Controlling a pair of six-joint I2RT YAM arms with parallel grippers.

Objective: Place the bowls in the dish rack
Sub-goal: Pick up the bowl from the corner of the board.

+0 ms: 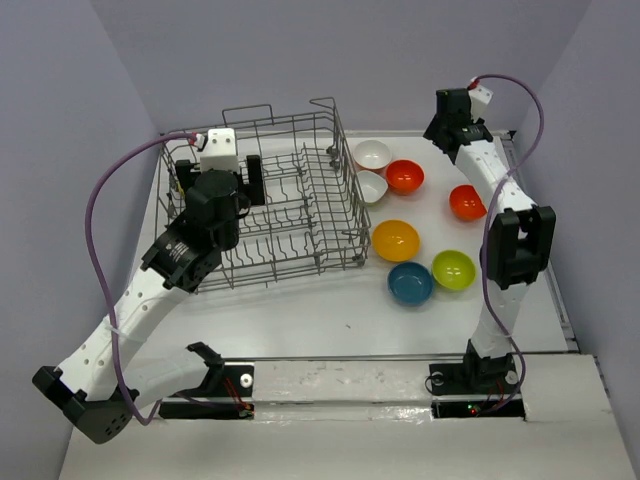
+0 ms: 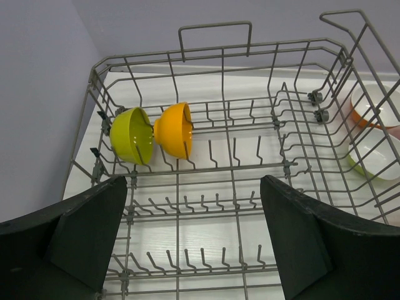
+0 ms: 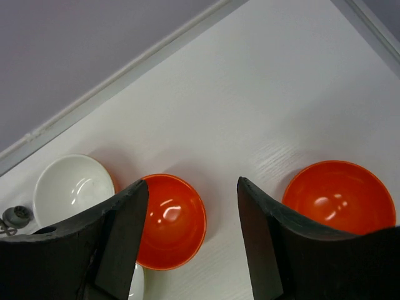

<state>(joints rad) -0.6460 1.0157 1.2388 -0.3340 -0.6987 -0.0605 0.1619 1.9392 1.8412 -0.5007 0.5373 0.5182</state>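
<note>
While hovering over rack (image 1: pixel 345 215), spread wide and empty at left gripper (image 2: pixel 194 206), with green bowl (image 2: pixel 132 134) and yellow bowl (image 2: pixel 175 130) on edge inside. Parted, empty at right gripper (image 3: pixel 190 187) above red bowls (image 3: pixel 170 220) on table (image 3: pixel 281 94).

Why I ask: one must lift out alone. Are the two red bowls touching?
Apart. The right wrist view shows a strip of bare table between the left red bowl and the right red bowl; the top view agrees.
</note>
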